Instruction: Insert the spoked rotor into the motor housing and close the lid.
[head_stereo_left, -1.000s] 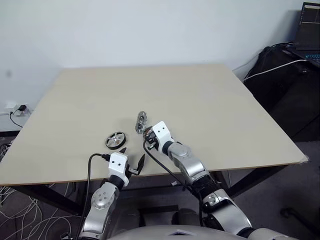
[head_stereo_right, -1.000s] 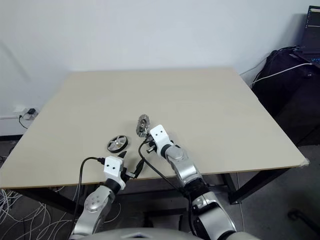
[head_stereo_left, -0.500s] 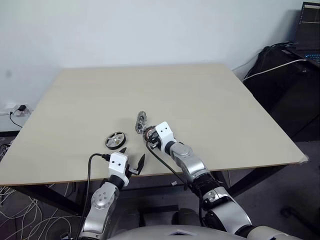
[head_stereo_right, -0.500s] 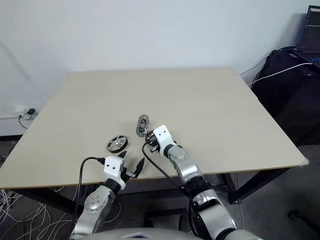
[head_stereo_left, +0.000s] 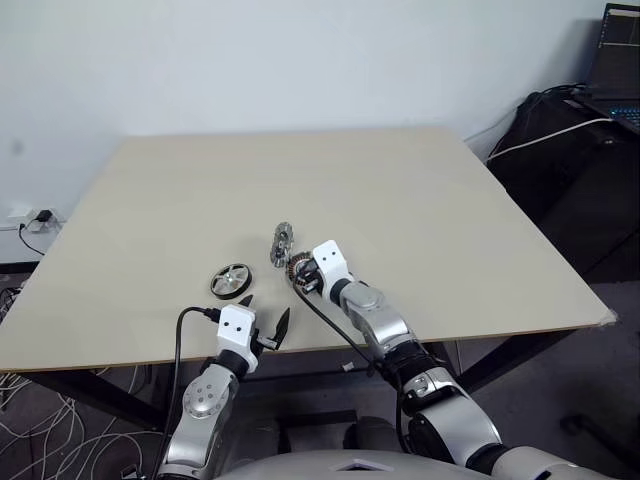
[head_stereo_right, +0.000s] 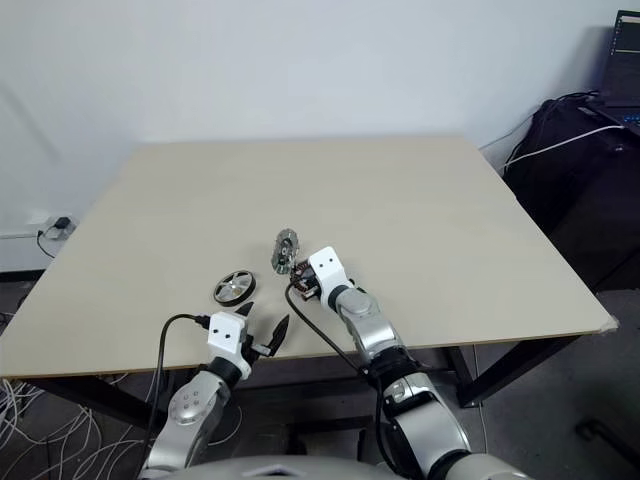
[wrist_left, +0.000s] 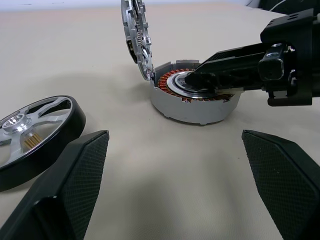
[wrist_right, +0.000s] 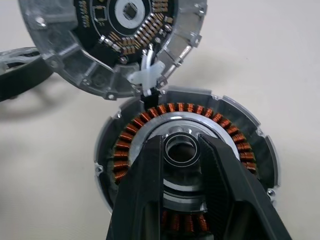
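The motor housing (wrist_left: 192, 102) lies flat on the table, its copper windings ringing a silver centre (wrist_right: 181, 150). My right gripper (wrist_right: 181, 144) reaches down into it, its two black fingers (wrist_right: 150, 170) closed on either side of the centre hub. The lid (wrist_left: 135, 35) stands on edge against the housing's far rim, joined to it by a short white wire; its inner face (wrist_right: 120, 35) carries a circuit board. The spoked rotor (head_stereo_left: 231, 279) lies tilted on the table, to the left of the housing. My left gripper (wrist_left: 173, 137) hovers open by the table's front edge, facing both parts.
The pale table (head_stereo_left: 420, 190) stretches wide behind the parts. Its front edge (head_stereo_left: 120, 352) runs just under my left gripper. A black bag with cables (head_stereo_left: 570, 150) sits beyond the table's right side.
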